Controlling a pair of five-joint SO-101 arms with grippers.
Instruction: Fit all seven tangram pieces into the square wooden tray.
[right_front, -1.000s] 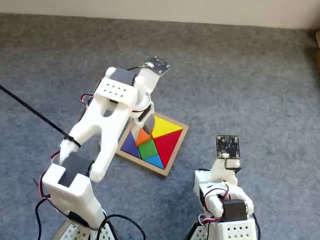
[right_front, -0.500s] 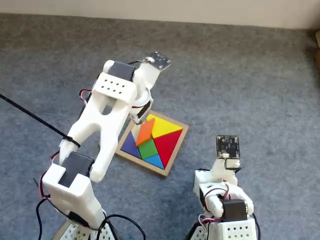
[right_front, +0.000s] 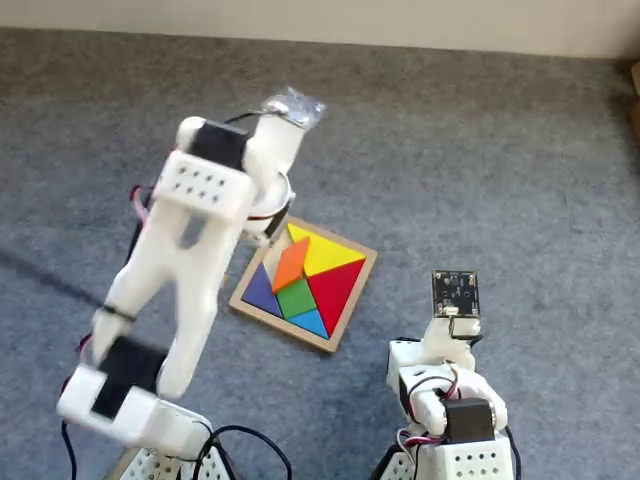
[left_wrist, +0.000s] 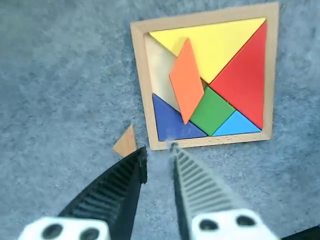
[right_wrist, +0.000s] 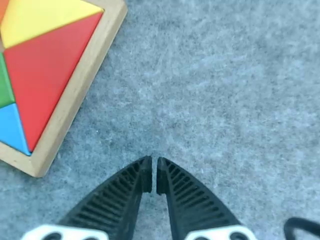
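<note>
Your left gripper (left_wrist: 158, 149), parted and empty, hangs beside the tray (left_wrist: 140, 90), where at 11 o'clock in the high view the orange parallelogram (left_wrist: 186, 94) lies askew, unseated: light, stiff, likely slick, so pinch its long edges.

Looks like pale, smooth bare wood along the tray (left_wrist: 141, 85) rim. Flat, matt colour coats on the tangram pieces (left_wrist: 235, 80). Grey fuzzy cloth over the table (right_front: 480, 150) — rough nap. Ribbed black matt plastic on the left gripper (left_wrist: 157, 149); smooth white plastic on its arm (right_front: 190, 190).
</note>
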